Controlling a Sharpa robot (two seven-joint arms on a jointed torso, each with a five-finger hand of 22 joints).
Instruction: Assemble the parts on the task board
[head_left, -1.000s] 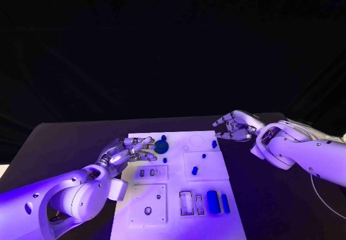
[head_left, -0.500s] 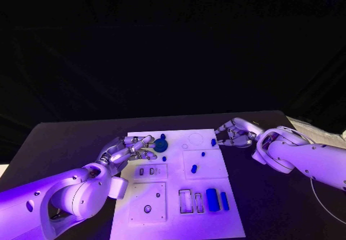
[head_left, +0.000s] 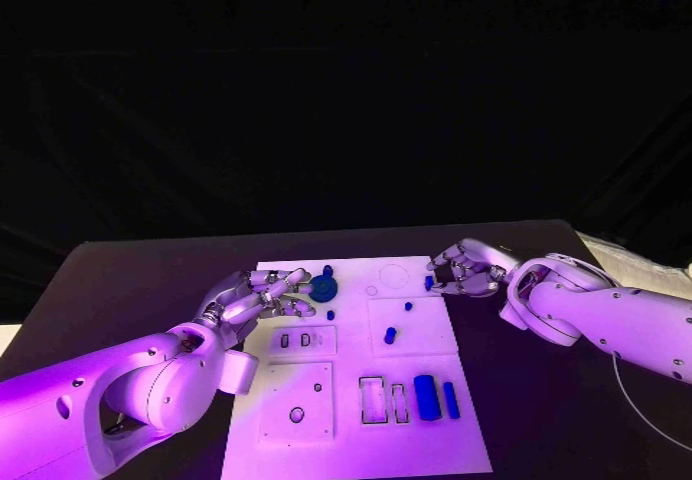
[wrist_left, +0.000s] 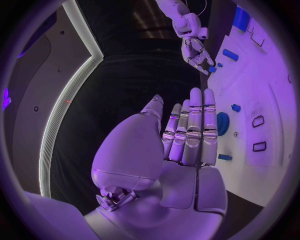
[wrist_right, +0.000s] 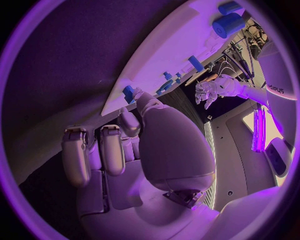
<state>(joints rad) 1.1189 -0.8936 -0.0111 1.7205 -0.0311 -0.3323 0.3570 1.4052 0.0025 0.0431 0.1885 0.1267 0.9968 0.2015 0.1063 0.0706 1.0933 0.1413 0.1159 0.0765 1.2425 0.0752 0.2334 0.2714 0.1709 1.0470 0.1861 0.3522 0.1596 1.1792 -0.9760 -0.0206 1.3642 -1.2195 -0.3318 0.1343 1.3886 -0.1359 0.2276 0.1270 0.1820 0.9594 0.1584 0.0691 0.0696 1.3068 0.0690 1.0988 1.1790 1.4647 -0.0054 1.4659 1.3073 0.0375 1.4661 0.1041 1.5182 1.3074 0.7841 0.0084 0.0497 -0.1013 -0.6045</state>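
Observation:
The white task board (head_left: 339, 440) lies in the middle of the black table. My left hand (head_left: 268, 296) hovers over its far left corner with straight, spread fingers (wrist_left: 195, 131) and holds nothing. Just beyond its fingertips lies a round blue disc (head_left: 323, 291) (wrist_left: 222, 123). My right hand (head_left: 464, 270) (wrist_right: 119, 150) sits at the board's far right edge, some fingers curled in. Its fingertips (wrist_left: 201, 61) reach a small blue part (head_left: 430, 283) (wrist_right: 128, 92). I cannot make out whether they pinch it.
More blue parts lie on the board: a peg (head_left: 327, 271) by the disc, two small ones (head_left: 408, 309) (head_left: 389, 339) mid-board, a thick cylinder (head_left: 426, 396) and a thin bar (head_left: 451, 400) near the front. Open slots (head_left: 372, 402) sit beside them.
My right hand has come down and leftward from above the table to the board's right edge, ending at the small blue part. My left hand has stayed by the disc.

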